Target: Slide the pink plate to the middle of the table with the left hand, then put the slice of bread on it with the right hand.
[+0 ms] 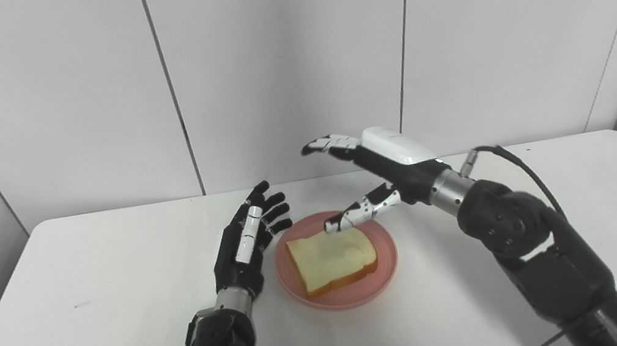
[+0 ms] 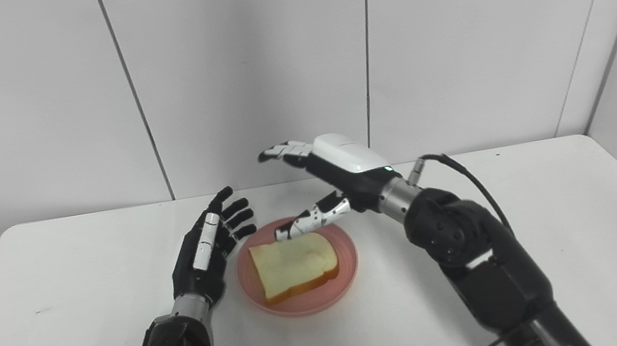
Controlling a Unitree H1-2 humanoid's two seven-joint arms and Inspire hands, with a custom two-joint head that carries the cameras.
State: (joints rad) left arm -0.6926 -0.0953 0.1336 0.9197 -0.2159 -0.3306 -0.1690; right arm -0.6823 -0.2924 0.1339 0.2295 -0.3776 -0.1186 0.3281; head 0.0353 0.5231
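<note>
A white surface (image 1: 92, 331) is stretching out in front of plain white wall panels (image 1: 290, 58). On the left, the black left hand (image 1: 246, 243) is reaching in from the bottom edge, its fingers spread wide and holding nothing; it is sitting just beside the left rim of the pink plate (image 1: 385, 272), though whether it is touching the rim cannot be told. The plate is lying near the middle of the surface, and the slice of bread (image 1: 331, 259) (pale, with a golden crust) is resting flat on it. To the right, the black-and-white right hand (image 1: 374, 178) is hovering over the far edge of the plate, fingers apart and empty, its thumb pointing down just above the bread.
</note>
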